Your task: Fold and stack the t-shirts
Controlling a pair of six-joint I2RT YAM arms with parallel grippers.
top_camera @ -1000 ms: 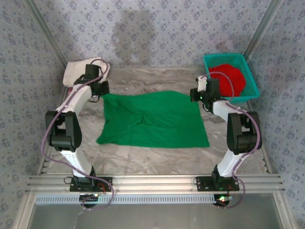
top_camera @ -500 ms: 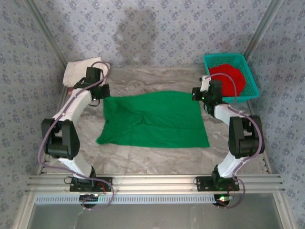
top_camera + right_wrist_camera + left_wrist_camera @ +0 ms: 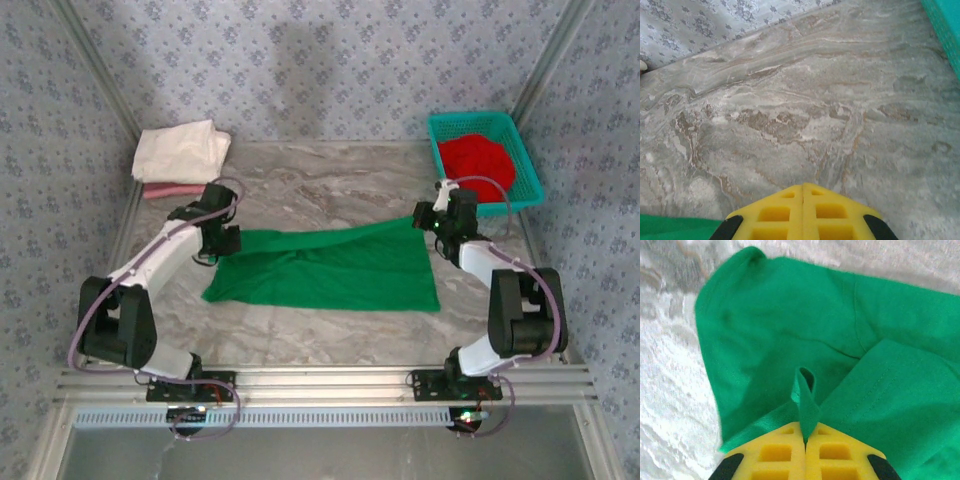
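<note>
Where the left wrist camera looks down its own pads, I see the left pincer fully closed, with a small loop of the green t-shirt standing up out of the seam between the yellow pads. How much cloth sits deeper in that grip is hidden. From above, the left pincer is at the far left corner of the green t-shirt, which lies across the middle of the tabletop. Its far edge runs in a straight line across to the right pincer.

On the right wrist camera the right pincer is closed too, pads pressed flat together. No cloth shows at the tips, and only a sliver of the green t-shirt appears at the lower left, cut off by the frame. The shirt's far right corner ends at this pincer in the overhead view, so I read it as holding that corner, though the pinch itself is hidden.

At the far left corner sits a folded cream-white t-shirt on a pink t-shirt, of which only an edge shows. A red t-shirt is bunched in the teal basket at the far right, its shape hard to make out.
</note>
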